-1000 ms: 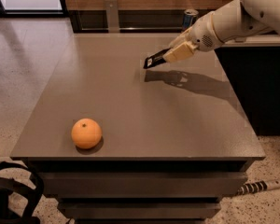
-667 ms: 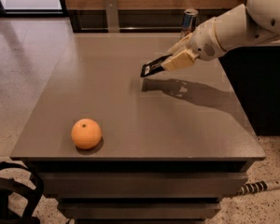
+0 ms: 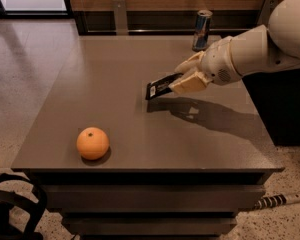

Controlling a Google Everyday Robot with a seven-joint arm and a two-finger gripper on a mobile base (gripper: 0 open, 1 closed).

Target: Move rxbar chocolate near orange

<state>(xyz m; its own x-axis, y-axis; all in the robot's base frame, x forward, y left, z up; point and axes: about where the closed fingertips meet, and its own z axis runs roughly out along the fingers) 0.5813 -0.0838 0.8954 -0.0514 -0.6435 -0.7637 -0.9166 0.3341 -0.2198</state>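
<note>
The rxbar chocolate [image 3: 160, 86] is a thin black bar with small white marks, held in the air above the middle of the grey table [image 3: 110, 84]. My gripper [image 3: 186, 76] is shut on its right end, with the white arm reaching in from the right. The orange [image 3: 93, 143] sits on the table near the front left edge, well to the left of and nearer than the bar.
A tall blue and silver drink can [image 3: 202, 30] stands at the table's back right, behind the arm. A wooden wall and a rail run behind the table. A black object [image 3: 10, 209] lies on the floor at front left, a cable end [image 3: 277, 200] at front right.
My gripper has carried the bar forward and slightly left, toward the front of the table. The orange has not moved.
</note>
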